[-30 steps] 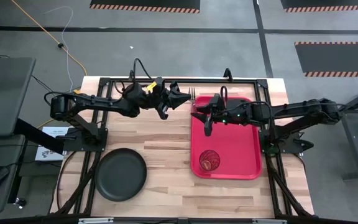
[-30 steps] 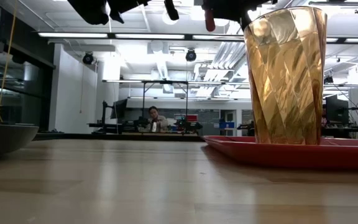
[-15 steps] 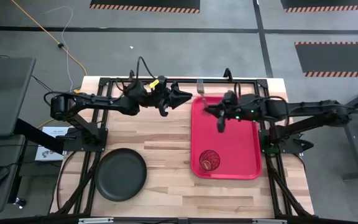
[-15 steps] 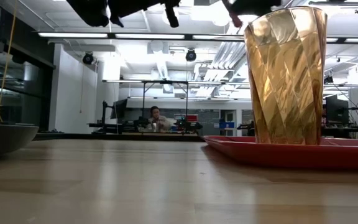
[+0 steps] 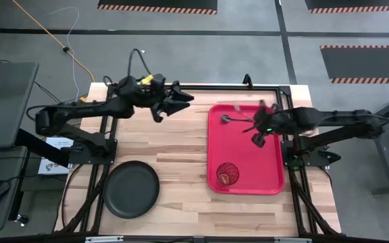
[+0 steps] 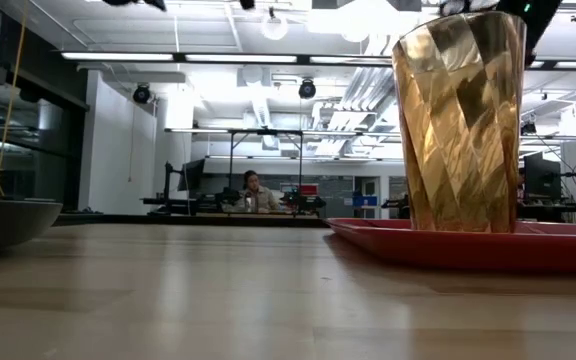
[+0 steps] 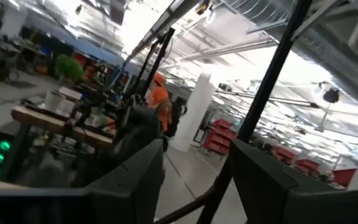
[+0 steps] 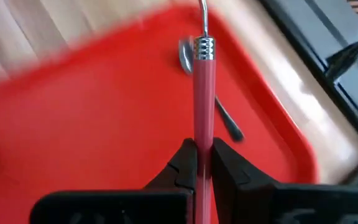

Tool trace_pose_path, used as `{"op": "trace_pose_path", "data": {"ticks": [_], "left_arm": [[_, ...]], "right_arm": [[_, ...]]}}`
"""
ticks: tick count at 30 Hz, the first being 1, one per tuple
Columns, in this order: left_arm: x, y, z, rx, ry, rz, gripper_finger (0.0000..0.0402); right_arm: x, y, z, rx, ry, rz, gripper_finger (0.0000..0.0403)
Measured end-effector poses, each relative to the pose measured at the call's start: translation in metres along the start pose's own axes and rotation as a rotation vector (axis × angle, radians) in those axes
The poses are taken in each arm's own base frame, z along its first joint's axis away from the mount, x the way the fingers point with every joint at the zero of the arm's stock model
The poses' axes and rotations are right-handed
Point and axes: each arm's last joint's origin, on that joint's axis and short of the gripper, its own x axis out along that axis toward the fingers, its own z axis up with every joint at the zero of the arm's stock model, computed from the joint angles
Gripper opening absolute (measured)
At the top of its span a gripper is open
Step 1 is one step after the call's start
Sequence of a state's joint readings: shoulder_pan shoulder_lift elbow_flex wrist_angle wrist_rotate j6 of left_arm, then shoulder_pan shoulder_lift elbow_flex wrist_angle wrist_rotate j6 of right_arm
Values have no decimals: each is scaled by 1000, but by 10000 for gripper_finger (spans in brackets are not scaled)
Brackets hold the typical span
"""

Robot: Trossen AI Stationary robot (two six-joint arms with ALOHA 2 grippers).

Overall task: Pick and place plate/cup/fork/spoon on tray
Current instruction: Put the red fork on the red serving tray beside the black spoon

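Note:
The red tray [image 5: 269,177] lies at the table's right. On it stand the amber cup [image 5: 226,174] near its front and the grey spoon [image 5: 236,121] near its far end. My right gripper [image 5: 256,133] hovers over the tray's far half, shut on the pink-handled fork [image 8: 203,93]. The fork's silvery neck reaches out over the spoon [image 8: 188,55]. The dark plate [image 5: 132,190] sits on the wood at the front left. My left gripper [image 5: 176,102] hangs open and holds nothing, above the table's far middle, left of the tray. My right gripper pinches the fork's pink handle [image 8: 203,134] between its two fingers [image 8: 184,163]. The handle runs along the fingers and sticks out ahead of them, ending in the silver collar and neck. The fork is lifted clear of the tray, above the spoon.
The low view shows the cup [image 6: 458,120] standing upright on the tray's rim side [image 6: 468,246] and the plate's edge [image 6: 8,222] at the left. Bare wood lies between plate and tray. Black frame rails [image 5: 181,86] run along the table's far edge.
My left gripper has opened, let go of the fork and drawn back toward the table's left. My right gripper has taken the fork and carried it toward the right edge, from the tray's far left corner to over its far half.

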State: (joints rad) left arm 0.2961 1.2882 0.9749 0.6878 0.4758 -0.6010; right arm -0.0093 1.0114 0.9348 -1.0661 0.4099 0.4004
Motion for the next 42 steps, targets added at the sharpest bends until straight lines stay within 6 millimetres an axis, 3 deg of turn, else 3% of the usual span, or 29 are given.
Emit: {"op": "trace_pose_path", "data": {"ticks": [5, 9, 13, 19, 22, 29, 36, 42], "left_arm": [[-9, -20, 13, 68, -66, 42, 171], [-11, -27, 14, 90, -84, 99, 170], [-9, -28, 10, 94, -63, 123, 170], [-6, -30, 3, 95, -25, 135, 170], [-6, -30, 2, 98, -20, 136, 170], [-6, -30, 2, 98, -19, 139, 170], [-7, -29, 3, 109, -20, 142, 170], [-7, -29, 2, 114, -21, 150, 170]], "right_arm": [[47, 18, 6, -358, 234, -149, 5], [80, 22, 9, -565, 360, -340, 5], [104, 26, 15, -634, 384, -381, 5], [125, 36, 25, -785, 332, -373, 5], [130, 38, 25, -828, 343, -365, 5], [121, 31, 14, -695, 367, -460, 5], [102, 22, -33, -645, 338, -359, 5], [104, 22, -25, -654, 266, -318, 5]]}}
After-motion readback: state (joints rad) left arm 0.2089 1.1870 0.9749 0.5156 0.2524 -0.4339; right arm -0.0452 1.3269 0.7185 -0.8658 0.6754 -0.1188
